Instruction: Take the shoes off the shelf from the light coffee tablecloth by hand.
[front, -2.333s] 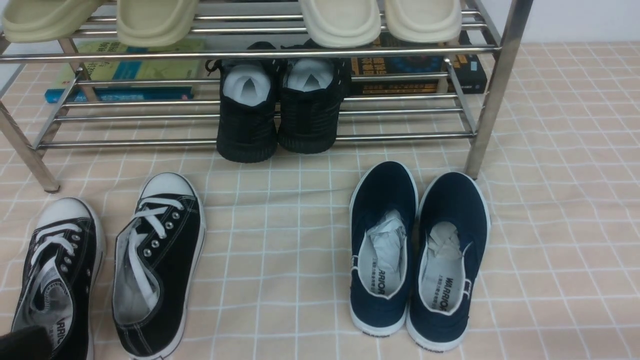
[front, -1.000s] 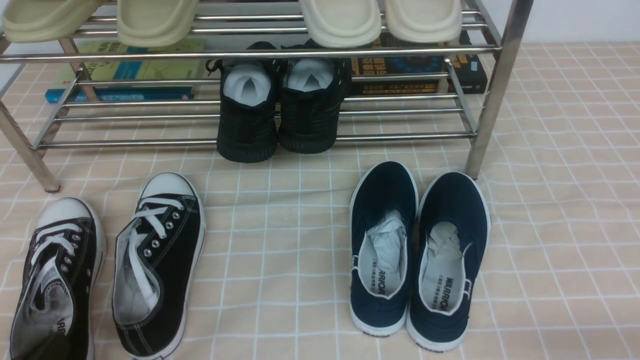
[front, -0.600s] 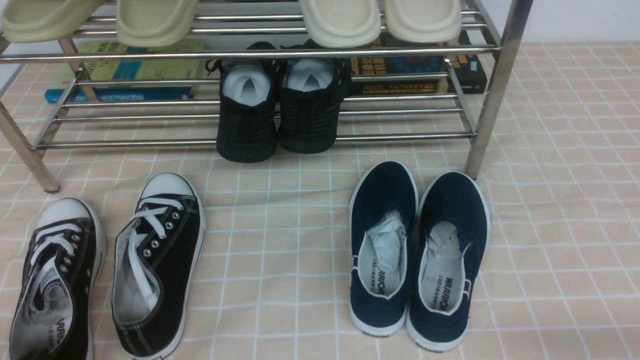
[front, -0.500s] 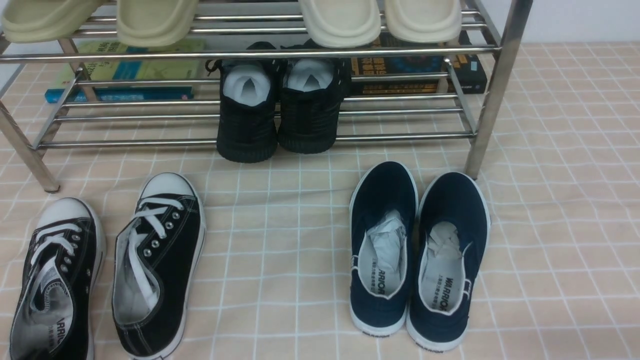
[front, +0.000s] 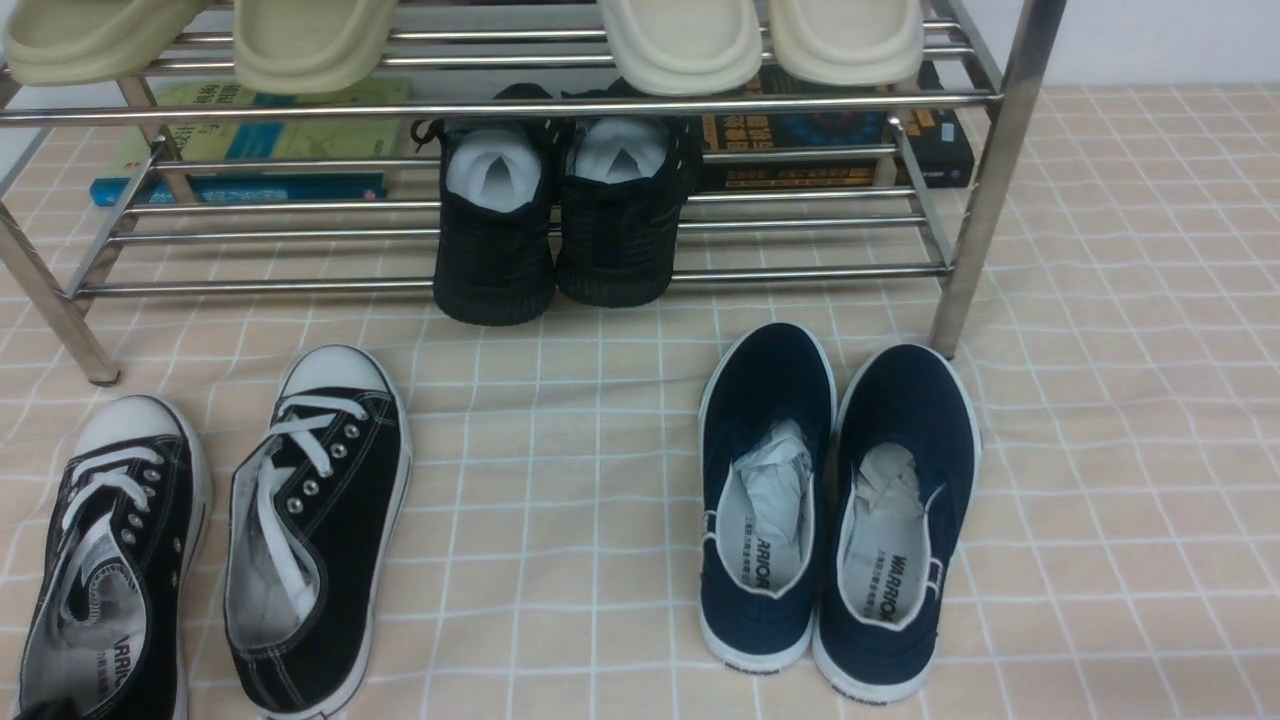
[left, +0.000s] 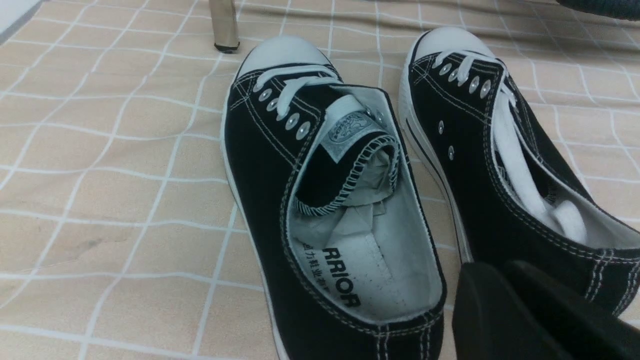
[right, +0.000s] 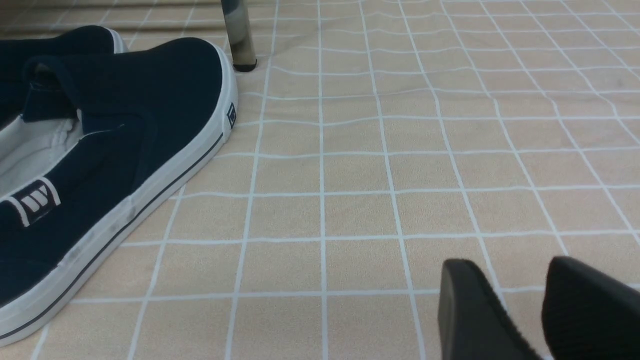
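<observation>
The black canvas sneakers with white laces and toe caps lie side by side on the light coffee tablecloth (front: 560, 500), left shoe (front: 110, 550) and right shoe (front: 315, 520), in front of the chrome shelf (front: 500, 105). In the left wrist view both sneakers (left: 280, 165) (left: 480, 150) lie just ahead of my left gripper (left: 497, 272). It hovers by their heels, its fingers together and holding nothing. My right gripper (right: 515, 270) is low over bare cloth with a gap between its fingers, empty.
Navy slip-ons (front: 830, 500) sit on the cloth by the shelf's right leg (right: 239, 35). All-black knit shoes (front: 550, 230) stand on the lower tier with books (front: 250, 150) behind. Cream slippers (front: 680, 40) rest on the upper tier.
The dark shape of my left gripper in the front view's bottom left corner has moved down, almost out of frame. The shoes have not moved.
</observation>
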